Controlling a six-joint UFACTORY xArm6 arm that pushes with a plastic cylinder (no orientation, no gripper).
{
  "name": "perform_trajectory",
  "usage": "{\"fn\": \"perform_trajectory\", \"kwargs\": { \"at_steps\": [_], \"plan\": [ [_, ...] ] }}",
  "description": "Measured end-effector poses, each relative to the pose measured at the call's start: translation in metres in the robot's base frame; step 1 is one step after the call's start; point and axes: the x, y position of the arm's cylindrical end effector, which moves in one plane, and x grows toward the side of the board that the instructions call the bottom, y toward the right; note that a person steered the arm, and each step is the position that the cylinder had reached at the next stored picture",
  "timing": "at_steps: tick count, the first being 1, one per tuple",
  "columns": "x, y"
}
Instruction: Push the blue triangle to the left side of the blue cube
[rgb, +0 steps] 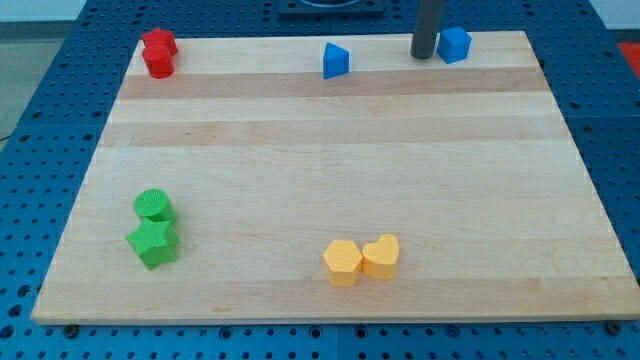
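Tip at the board's top edge, just beside the blue cube; blue triangle apart, toward the view's left.

My tip (424, 56), the lower end of the straight dark rod, rests on the pale wooden board (330, 180) near the view's top, just left of the small blue plastic cube (455, 45); whether they touch, cannot tell. It is a bare rod with nothing to open or close, and it holds nothing. The blue plastic triangle block (336, 61) sits further left along the same top edge, clear of tip and cube. Two red blocks (158, 52), shapes unclear, touch at top left. A green cylinder (154, 206) and green star-like block (153, 243) touch at lower left. A yellow hexagonal block (343, 262) and yellow heart block (381, 256) touch at bottom centre.
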Motion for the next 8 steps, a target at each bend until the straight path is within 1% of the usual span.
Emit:
{"fn": "perform_trajectory", "kwargs": {
  "at_steps": [1,2,3,4,5,6,7,8],
  "plan": [
    [-0.008,0.012],
    [-0.006,0.029],
    [0.028,0.021],
    [0.056,-0.038],
    [0.071,-0.129],
    [0.081,-0.204],
    [0.057,-0.233],
    [0.03,-0.194]
  ]
}}
